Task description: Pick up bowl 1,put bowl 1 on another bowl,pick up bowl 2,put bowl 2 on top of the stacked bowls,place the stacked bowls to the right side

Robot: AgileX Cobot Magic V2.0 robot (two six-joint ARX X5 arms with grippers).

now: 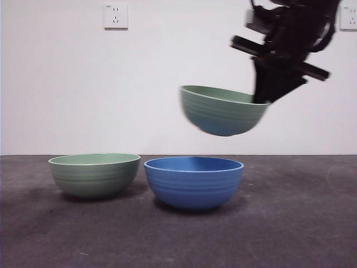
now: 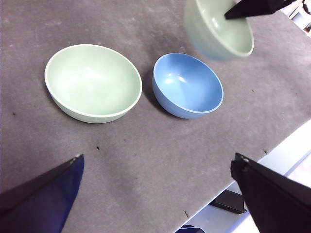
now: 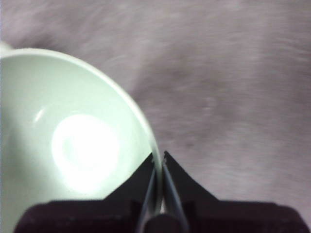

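Note:
A sage-green ribbed bowl (image 1: 223, 110) hangs tilted in the air, above and a little right of the blue bowl (image 1: 193, 181). My right gripper (image 1: 262, 99) is shut on its right rim; the right wrist view shows the jaws pinching the rim of this green bowl (image 3: 73, 145). The blue bowl stands on the dark mat at the centre. A second sage-green bowl (image 1: 94, 173) stands just left of it, apart from it. My left gripper (image 2: 155, 194) is open and high above the mat, looking down on the green bowl (image 2: 93, 82) and the blue bowl (image 2: 188, 85).
The dark grey mat (image 1: 290, 223) covers the table. Its edge and a white table border (image 2: 286, 155) show in the left wrist view. A white wall with a socket (image 1: 115, 16) stands behind.

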